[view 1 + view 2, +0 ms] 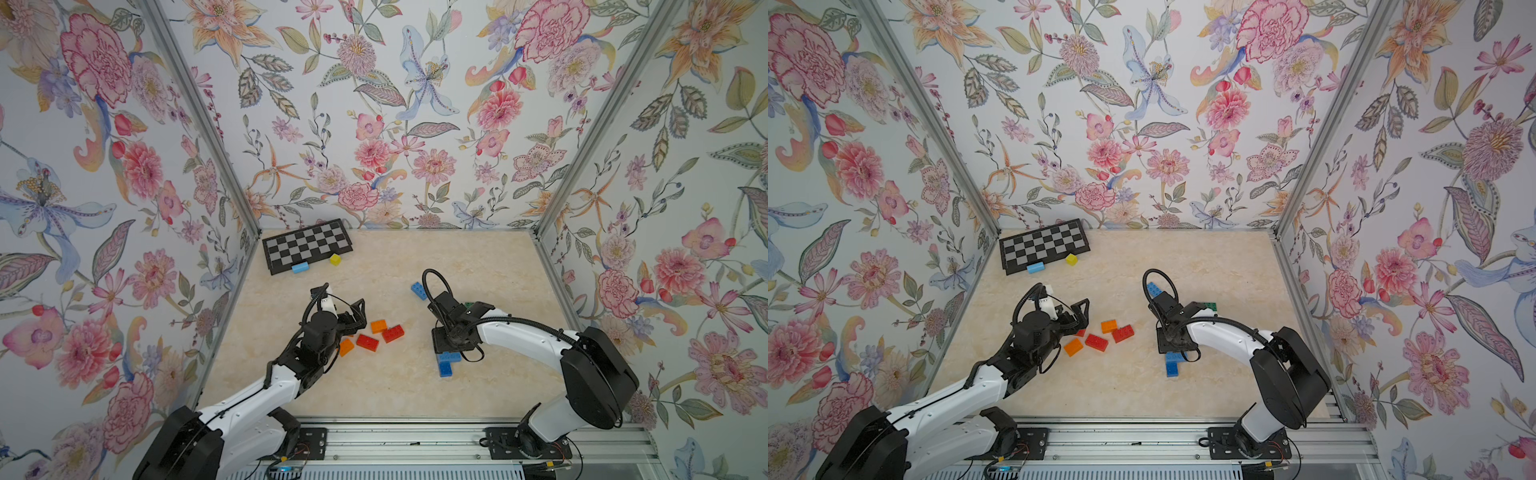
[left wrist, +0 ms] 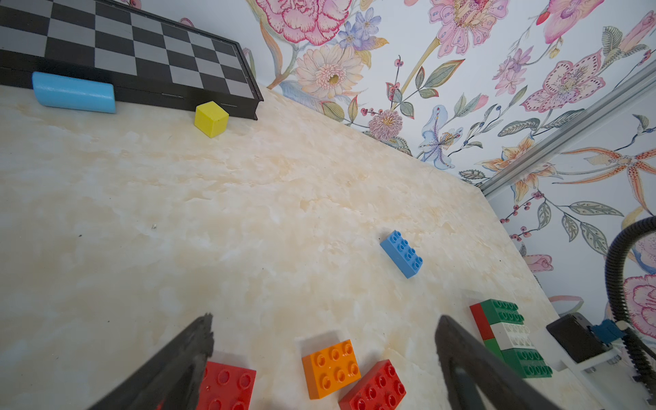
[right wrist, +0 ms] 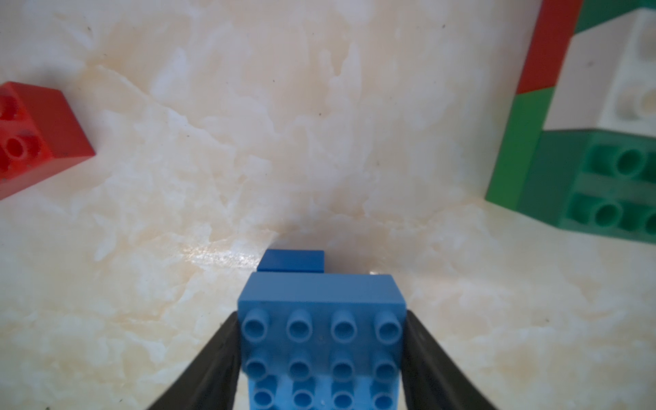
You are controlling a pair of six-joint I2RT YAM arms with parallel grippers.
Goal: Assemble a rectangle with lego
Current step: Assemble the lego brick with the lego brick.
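Observation:
Loose lego lies mid-table: an orange brick (image 1: pixel 378 326), two red bricks (image 1: pixel 393 333) (image 1: pixel 367 342) and another orange brick (image 1: pixel 345 347). My left gripper (image 2: pixel 326 321) hangs open just above them, with nothing between its fingers (image 2: pixel 458 355). My right gripper (image 3: pixel 321 316) is shut on a blue brick (image 3: pixel 321 337) that sits on a darker blue brick (image 3: pixel 291 261); in a top view this blue pair (image 1: pixel 446 362) forms an L. A single blue brick (image 1: pixel 419 290) lies farther back. A joined block of green, white and red bricks (image 2: pixel 511 337) stands beside the right arm.
A folded chessboard (image 1: pixel 306 245) lies at the back left, with a light blue rounded block (image 1: pixel 300 267) and a yellow cube (image 1: pixel 335 259) in front of it. Flowered walls close the table on three sides. A metal rail (image 1: pixel 415 440) runs along the front.

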